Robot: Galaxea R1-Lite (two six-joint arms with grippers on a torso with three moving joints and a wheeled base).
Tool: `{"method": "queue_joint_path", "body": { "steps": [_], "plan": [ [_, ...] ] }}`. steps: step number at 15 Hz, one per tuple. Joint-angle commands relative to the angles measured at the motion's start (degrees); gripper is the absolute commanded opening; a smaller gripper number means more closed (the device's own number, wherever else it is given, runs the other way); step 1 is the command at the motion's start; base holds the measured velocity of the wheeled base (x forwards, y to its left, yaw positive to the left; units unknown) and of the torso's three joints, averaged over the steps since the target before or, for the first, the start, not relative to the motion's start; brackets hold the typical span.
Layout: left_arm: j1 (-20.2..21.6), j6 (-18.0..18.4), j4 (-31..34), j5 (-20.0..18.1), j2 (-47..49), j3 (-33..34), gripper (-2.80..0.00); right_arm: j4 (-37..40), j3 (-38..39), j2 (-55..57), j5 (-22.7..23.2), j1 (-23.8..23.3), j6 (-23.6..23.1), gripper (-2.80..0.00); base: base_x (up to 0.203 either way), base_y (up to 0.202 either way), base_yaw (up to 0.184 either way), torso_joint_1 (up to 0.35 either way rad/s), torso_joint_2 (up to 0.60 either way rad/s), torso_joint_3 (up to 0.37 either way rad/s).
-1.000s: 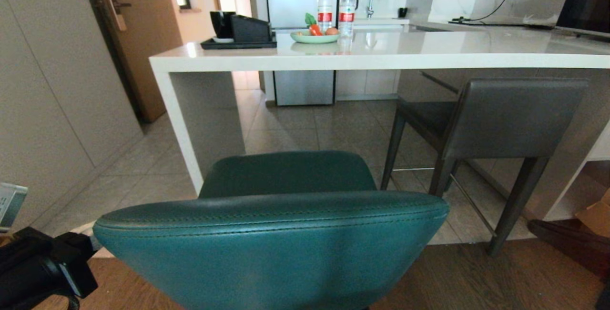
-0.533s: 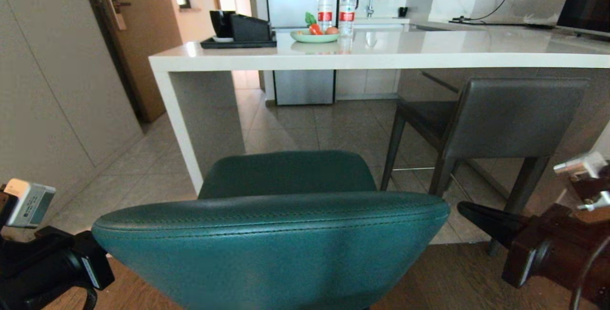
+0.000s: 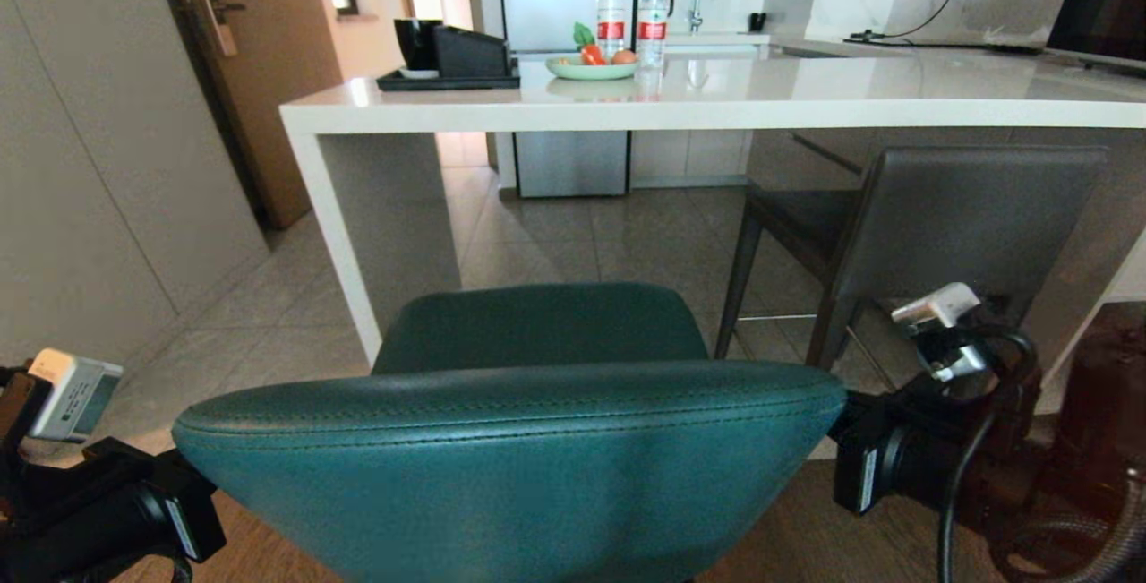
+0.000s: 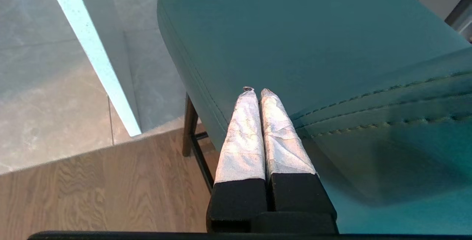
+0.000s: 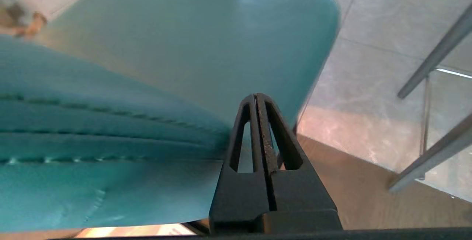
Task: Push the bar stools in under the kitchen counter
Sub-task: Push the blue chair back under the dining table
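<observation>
The teal bar stool stands right in front of me, its curved back toward me and its seat short of the kitchen counter. The dark-grey bar stool stands to the right, its seat partly under the counter. My left gripper is shut and empty, its taped fingers lying at the left end of the teal stool's back. My right gripper is shut and empty, at the right end of the teal back. In the head view both arms flank the stool, the left arm and the right arm.
The counter's white end leg stands ahead left of the teal stool. A black tray, a green plate and two water bottles sit on the counter. Cabinets line the left; tile floor lies under the counter.
My right arm came into view from the right and moved left up to the teal stool's back. My left arm moved in toward the back's left end. The stools have not moved.
</observation>
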Motion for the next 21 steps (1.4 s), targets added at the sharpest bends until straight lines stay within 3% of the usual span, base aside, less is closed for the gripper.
{"method": "queue_joint_path", "body": {
  "steps": [1, 10, 21],
  "plan": [
    [0.0, -0.3, -0.3, -0.1, 0.7, -0.1, -2.80, -0.3, 0.2, 2.0, -0.2, 1.9, 0.1, -2.80, 0.000, 0.000, 0.000, 0.000, 0.00, 0.000],
    [-0.9, -1.0, -0.7, 0.3, 3.7, -2.4, -2.80, -6.0, -1.3, 10.0, -3.3, 3.2, 0.1, -2.80, 0.000, 0.000, 0.000, 0.000, 0.00, 0.000],
    [-2.4, -1.3, -0.8, 0.6, 4.2, -3.4, -2.80, -6.5, -2.0, 9.7, -5.7, 2.9, 0.2, -2.80, 0.000, 0.000, 0.000, 0.000, 0.00, 0.000]
  ]
}}
